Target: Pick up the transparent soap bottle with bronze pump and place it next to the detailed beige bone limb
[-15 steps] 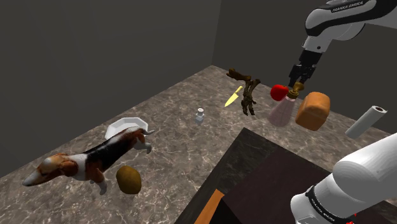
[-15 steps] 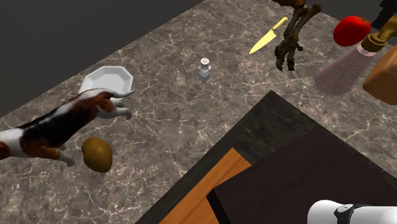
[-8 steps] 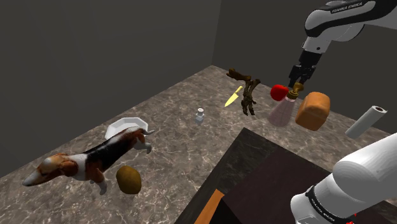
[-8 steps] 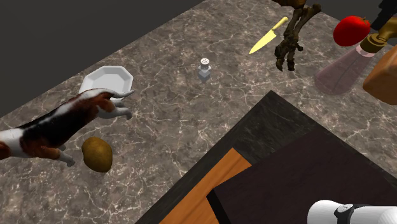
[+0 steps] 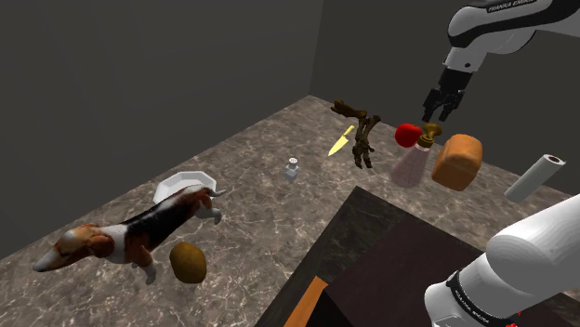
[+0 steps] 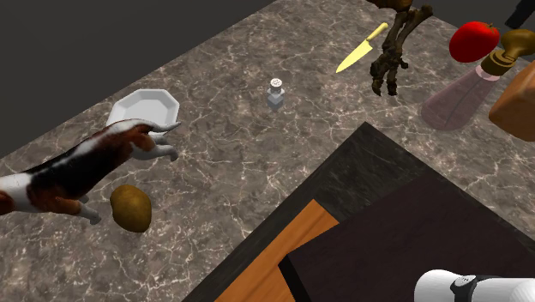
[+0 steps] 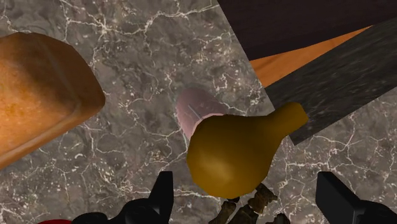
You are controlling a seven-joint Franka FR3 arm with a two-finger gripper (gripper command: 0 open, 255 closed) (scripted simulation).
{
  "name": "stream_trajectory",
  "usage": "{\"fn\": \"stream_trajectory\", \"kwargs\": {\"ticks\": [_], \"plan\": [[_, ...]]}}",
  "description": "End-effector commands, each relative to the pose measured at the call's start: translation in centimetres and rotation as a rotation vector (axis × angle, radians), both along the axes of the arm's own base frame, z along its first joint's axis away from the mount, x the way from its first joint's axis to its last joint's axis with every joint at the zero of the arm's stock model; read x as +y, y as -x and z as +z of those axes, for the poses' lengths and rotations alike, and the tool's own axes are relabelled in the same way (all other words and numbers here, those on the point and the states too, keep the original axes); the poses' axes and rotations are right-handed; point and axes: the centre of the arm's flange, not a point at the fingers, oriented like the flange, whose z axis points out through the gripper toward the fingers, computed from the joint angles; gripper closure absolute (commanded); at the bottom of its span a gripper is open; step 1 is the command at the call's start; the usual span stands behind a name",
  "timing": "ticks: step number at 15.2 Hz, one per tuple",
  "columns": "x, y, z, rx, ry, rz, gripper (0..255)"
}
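Observation:
The soap bottle (image 5: 409, 165) has a clear pinkish body and a bronze pump (image 5: 428, 137). It stands on the marble counter beside the brown bone limb (image 5: 362, 135), on that limb's right in the shoulder view. My gripper (image 5: 444, 98) hangs just above the pump, open and holding nothing. In the wrist view the fingers (image 7: 162, 194) stand wide apart on either side of the bronze pump (image 7: 235, 153) without touching it, and the bottle's body (image 7: 194, 111) shows beneath. The bottle (image 6: 459, 99) and the bone limb (image 6: 394, 47) also appear in the second exterior view.
A red apple (image 5: 406, 135) and a loaf of bread (image 5: 457, 161) crowd the bottle. A yellow knife (image 5: 340, 141) lies by the bone limb. Farther off are a small shaker (image 5: 292, 168), white bowl (image 5: 186, 184), toy dog (image 5: 130, 232), potato (image 5: 188, 262) and paper roll (image 5: 535, 176).
The fingers were shut on the bottle's pump; now they have opened and the gripper has lifted slightly off it. The bottle stays on the counter.

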Motion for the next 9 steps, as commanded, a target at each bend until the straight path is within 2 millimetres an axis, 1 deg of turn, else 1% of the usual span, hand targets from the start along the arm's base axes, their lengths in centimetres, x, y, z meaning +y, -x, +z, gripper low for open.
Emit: {"fn": "stream_trajectory", "kwargs": {"ticks": [1, 2, 9], "plan": [[-0.6, -0.2, 2.4, 0.001, -0.001, 0.000, 0], [-0.7, -0.2, 3.4, 0.001, -0.001, 0.000, 0], [-0.7, -0.2, 3.4, 0.001, -0.001, 0.000, 0]]}}
